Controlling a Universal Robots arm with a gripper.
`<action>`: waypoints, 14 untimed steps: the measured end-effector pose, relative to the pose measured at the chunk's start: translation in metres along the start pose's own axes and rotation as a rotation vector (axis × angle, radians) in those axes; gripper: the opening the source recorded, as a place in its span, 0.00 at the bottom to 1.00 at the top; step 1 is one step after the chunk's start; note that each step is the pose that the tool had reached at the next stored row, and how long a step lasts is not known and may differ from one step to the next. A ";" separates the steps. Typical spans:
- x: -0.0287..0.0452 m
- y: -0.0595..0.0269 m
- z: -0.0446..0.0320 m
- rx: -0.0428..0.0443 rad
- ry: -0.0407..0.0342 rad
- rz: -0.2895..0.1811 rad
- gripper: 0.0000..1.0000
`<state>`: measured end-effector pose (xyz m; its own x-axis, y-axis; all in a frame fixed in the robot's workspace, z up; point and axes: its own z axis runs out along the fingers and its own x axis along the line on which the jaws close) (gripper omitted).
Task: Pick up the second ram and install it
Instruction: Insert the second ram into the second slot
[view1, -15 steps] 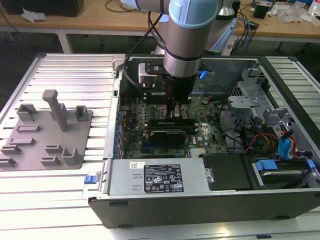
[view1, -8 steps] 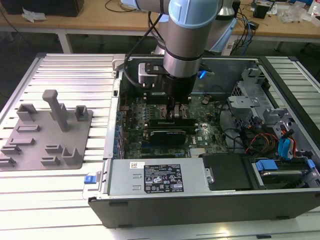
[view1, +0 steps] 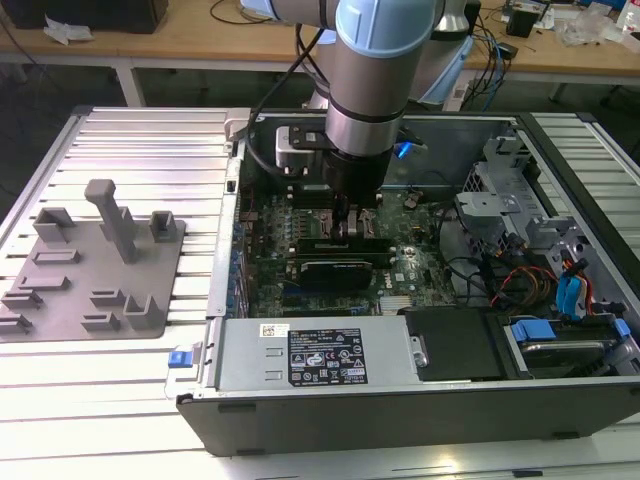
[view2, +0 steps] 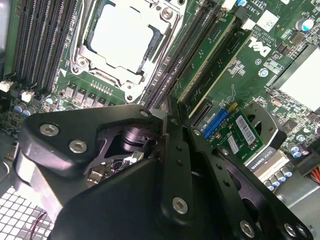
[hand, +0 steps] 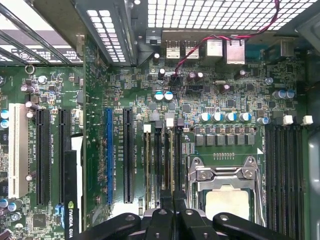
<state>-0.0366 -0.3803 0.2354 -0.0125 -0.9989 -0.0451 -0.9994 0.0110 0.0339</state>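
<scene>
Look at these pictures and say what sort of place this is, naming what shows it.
Probably a robotics lab or electronics assembly test bench: an open computer case lies on a slotted metal table, a grey plastic fixture sits beside it, and cluttered, cable-strewn workbenches stand behind.

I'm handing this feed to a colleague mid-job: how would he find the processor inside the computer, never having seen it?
Look into the open computer case on the slatted table, at the green board lying flat inside. Between two banks of long black memory slots sits the processor: a plain silver square, the only part clamped under a shiny metal frame.
</scene>
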 end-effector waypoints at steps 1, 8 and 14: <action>0.0000 0.0000 0.0002 0.0001 -0.0001 0.000 0.09; 0.0000 -0.0004 0.0004 0.0001 -0.0001 0.000 0.09; 0.0003 -0.0007 0.0065 0.0000 0.0001 0.000 0.09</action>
<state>-0.0362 -0.3803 0.2290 -0.0125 -0.9989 -0.0450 -0.9994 0.0110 0.0339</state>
